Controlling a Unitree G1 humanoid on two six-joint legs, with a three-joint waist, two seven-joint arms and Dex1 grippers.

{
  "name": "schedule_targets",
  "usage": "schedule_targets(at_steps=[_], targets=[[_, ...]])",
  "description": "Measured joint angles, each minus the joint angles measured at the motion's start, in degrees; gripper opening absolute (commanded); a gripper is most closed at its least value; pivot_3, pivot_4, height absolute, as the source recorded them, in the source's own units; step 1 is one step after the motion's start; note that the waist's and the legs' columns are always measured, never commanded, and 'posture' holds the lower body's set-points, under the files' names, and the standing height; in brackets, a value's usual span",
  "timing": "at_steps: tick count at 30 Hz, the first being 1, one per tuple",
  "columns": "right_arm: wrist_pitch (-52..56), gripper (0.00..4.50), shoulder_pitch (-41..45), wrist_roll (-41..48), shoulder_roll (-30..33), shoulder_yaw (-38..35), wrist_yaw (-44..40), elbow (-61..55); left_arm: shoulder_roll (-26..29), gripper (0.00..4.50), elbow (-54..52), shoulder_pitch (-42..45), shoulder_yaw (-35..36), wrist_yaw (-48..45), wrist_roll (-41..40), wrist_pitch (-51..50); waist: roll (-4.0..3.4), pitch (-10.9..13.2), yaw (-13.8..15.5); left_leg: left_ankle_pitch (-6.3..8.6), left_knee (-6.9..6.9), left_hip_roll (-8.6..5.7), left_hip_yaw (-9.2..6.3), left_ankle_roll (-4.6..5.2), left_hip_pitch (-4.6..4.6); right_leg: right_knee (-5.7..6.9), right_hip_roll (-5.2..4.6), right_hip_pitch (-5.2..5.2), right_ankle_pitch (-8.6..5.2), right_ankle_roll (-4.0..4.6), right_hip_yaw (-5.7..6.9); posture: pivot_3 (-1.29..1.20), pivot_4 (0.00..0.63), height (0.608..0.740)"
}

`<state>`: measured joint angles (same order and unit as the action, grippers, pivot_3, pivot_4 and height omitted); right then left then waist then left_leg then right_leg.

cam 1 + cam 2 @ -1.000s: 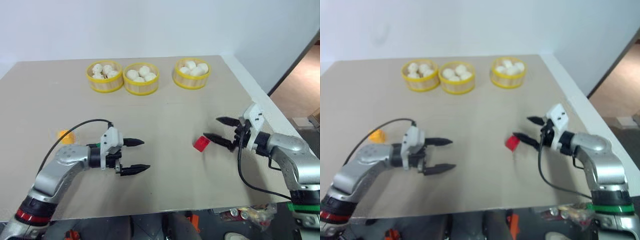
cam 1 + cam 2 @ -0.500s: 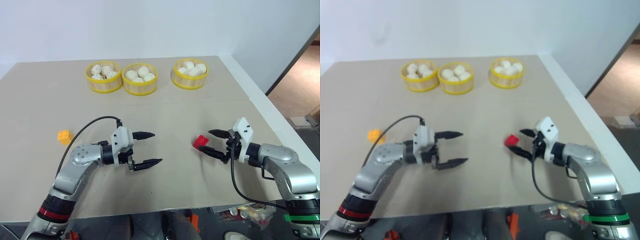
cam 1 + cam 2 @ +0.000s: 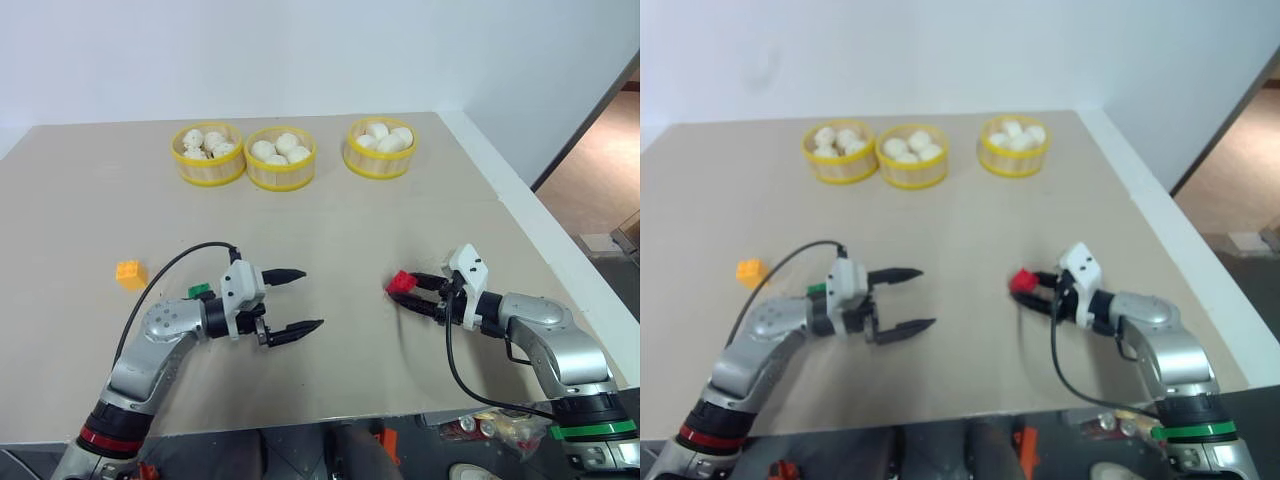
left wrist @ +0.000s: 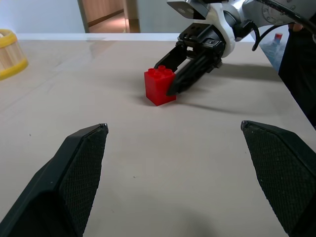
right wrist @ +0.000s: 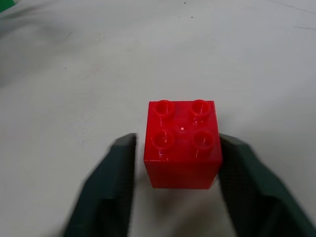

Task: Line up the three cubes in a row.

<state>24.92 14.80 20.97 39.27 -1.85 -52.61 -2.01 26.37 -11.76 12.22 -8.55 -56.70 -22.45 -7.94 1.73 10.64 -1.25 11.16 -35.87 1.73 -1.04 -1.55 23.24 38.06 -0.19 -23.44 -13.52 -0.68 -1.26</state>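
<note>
Looking down from the head views, the right tool [image 3: 408, 294] is closing around the red cube [image 3: 401, 283], which sits on the counter [image 3: 340, 230] toward the right side. Left tool [image 3: 300, 300] points toward it with its jaws spread wide, gripping nothing. Green cube [image 3: 199, 291] peeks out just behind the left wrist, and the yellow cube [image 3: 130, 272] sits further left, well apart from the red one. Three baskets [image 3: 283, 172] of buns line the far edge.

Left wrist view: both black fingers [image 4: 79, 163] stand far apart, and between them, further off, you see the red cube [image 4: 159, 86] on the counter with the right tool [image 4: 173, 74] closing on it from the sides.

Right wrist view: red cube [image 5: 182, 143] studs-up, a finger [image 5: 118, 182] at each side, resting on the counter. A bit of green shows at one corner, can't tell much more.
</note>
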Motion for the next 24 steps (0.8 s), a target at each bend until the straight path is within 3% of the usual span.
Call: schedule_targets(at_steps=[6, 10, 17, 24], targets=[[-0.66, 1.24, 0.56, -0.16, 0.03, 0.3, -1.16, 0.02, 0.23, 4.5, 5.34, -1.42, 0.69, -1.77, 0.8, 5.18, 0.0, 0.0, -0.03, 0.0, -0.01, 0.0, 0.01, 0.0, 0.0, 0.01, 0.0, -0.01, 0.01, 0.01, -0.02, 0.0, 0.15, 0.74], [-0.85, 1.24, 10.63, -1.28, 1.87, 7.21, -9.74, 1.13, 2.16, 4.5, 6.62, -4.18, 2.3, -3.1, 0.86, 6.81, -0.03, 0.02, -1.03, 0.0, -0.01, 0.06, 0.07, 0.0, -0.08, 0.02, 0.06, -0.03, 0.1, 0.05, -0.09, 0.0, 0.15, 0.74], [-9.23, 1.24, 27.75, -8.07, -3.04, 19.42, -23.41, 16.47, 3.77, 4.5, 1.25, -7.59, 2.88, -2.64, 0.38, 5.43, -0.01, 0.02, -0.75, 0.0, 0.0, 0.07, -0.05, 0.0, 0.01, 0.02, 0.04, -0.03, 0.05, 0.12, 0.07, 0.0, 0.15, 0.74], [-20.47, 1.24, 30.4, -12.57, -4.26, 21.98, -29.74, 28.66, 4.21, 4.5, -1.68, -8.99, 4.14, -0.81, -0.42, 3.06, -0.02, 0.02, 0.0, 0.02, 0.01, 0.01, 0.02, -0.01, 0.05, 0.0, -0.07, -0.04, -0.02, 0.02, 0.02, 0.0, 0.15, 0.74]])
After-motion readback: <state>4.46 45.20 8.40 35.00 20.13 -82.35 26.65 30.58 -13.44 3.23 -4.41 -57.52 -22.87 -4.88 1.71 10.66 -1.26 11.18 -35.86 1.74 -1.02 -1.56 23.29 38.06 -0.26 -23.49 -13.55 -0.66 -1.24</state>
